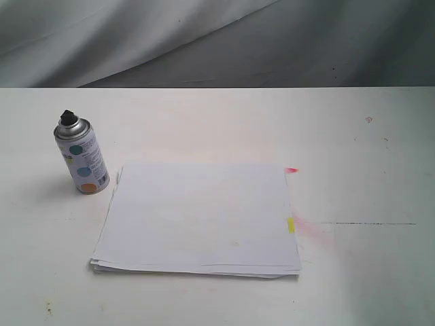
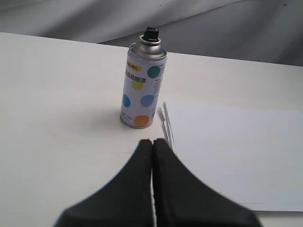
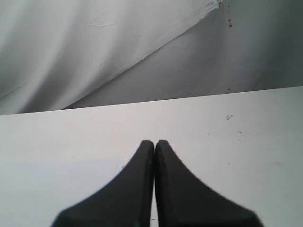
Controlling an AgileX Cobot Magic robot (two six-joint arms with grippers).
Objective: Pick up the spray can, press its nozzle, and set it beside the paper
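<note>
Where a creased grey cloth point(image 1: 136, 34) hangs as backdrop, the white surface point(image 1: 380, 285) starts & fills the rest of the ext. view. It's scuffed: a thin dark line point(image 1: 367, 223) runs on its right side, w/ a pink smear point(image 1: 316, 229) btwn that line & the paper.

The paper point(image 1: 200, 217) lies flat about mid-surface. It's a thin stack of white sheets, edges not quite squared up, w/ lower sheets peeking out at the near edge & the far-left corner.

L tool point(image 2: 152, 142): black jaws pressed tip to tip, no gap, nothing gripped. It hangs above the surface near the paper's left edge, tips aimed toward the spray can w/ bare surface btwn. R tool point(image 3: 155, 142): same story, jaws together, empty, over bare surface facing the cloth.

The spray can point(image 1: 81, 157) stands upright on the surface at the left of the ext. view, just beside the paper's far-left corner. Only a sliver of bare surface separates them, & neither tool touches the can. It has a silver domed top & a white label w/ teal, blue, yellow & orange dots plus print too small to read.

The nozzle point(image 1: 68, 118), a small black button, sits on top of the dome, untouched.

Smallest bits: a yellow tab point(image 1: 291, 225) on the paper's right edge & a red tab point(image 1: 291, 170) at its far-right corner.
</note>
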